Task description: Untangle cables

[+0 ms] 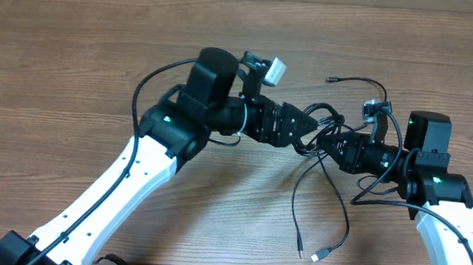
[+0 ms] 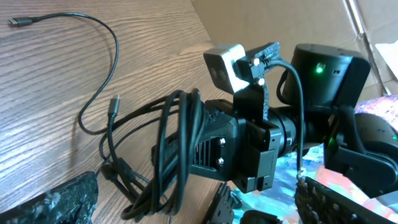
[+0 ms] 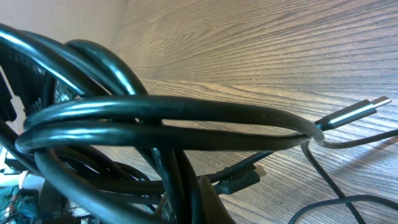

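Soft, even light; faint shadows on the brown wooden table [image 1: 70, 66]; close-up thin black cables [image 3: 186, 118] glint, slightly blurred.

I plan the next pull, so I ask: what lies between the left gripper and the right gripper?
The tangled cables: their loops fill the gap between left gripper and right gripper. Seen in the overhead and left wrist views.

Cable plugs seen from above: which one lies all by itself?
The plug at the top of the view, beyond the tangle; the other two plugs lie side by side at the bottom.
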Tool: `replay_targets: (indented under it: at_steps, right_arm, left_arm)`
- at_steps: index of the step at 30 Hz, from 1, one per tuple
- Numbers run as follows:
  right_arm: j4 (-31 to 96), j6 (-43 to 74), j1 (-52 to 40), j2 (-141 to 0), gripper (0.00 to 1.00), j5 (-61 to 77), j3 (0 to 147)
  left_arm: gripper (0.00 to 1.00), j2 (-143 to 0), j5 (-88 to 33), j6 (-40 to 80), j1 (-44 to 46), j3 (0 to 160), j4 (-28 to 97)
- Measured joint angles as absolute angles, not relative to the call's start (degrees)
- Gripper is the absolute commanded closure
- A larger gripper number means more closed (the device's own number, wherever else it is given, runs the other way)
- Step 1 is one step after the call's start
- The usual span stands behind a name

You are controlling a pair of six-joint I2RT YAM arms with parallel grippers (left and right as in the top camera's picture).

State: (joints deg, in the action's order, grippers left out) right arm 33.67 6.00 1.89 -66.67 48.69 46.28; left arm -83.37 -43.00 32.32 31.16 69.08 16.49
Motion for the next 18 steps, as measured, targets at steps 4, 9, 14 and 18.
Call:
replay_targets:
  at_steps: [4, 9, 14, 18]
  right_arm:
    - [33.67, 6.02, 1.89, -66.67, 0.96, 48.71, 46.28]
    - [33.67, 6.02, 1.89, -66.67, 0.96, 49.21, 46.28]
    - [33.10, 6.00, 1.89, -66.67, 0.96, 50.61, 46.28]
    - [33.04, 6.00, 1.87, -66.67, 0.96, 50.94, 46.28]
  left_arm:
    - [0.21, -83.37, -37.30, 30.37, 34.17, 69.14, 18.09]
    - [0.19, -83.37, -27.35, 29.58, 35.29, 69.17, 23.79]
    - [0.18, -83.37, -22.35, 29.65, 35.27, 69.17, 23.81]
    - [0.18, -83.37, -20.51, 29.63, 35.27, 69.17, 23.55]
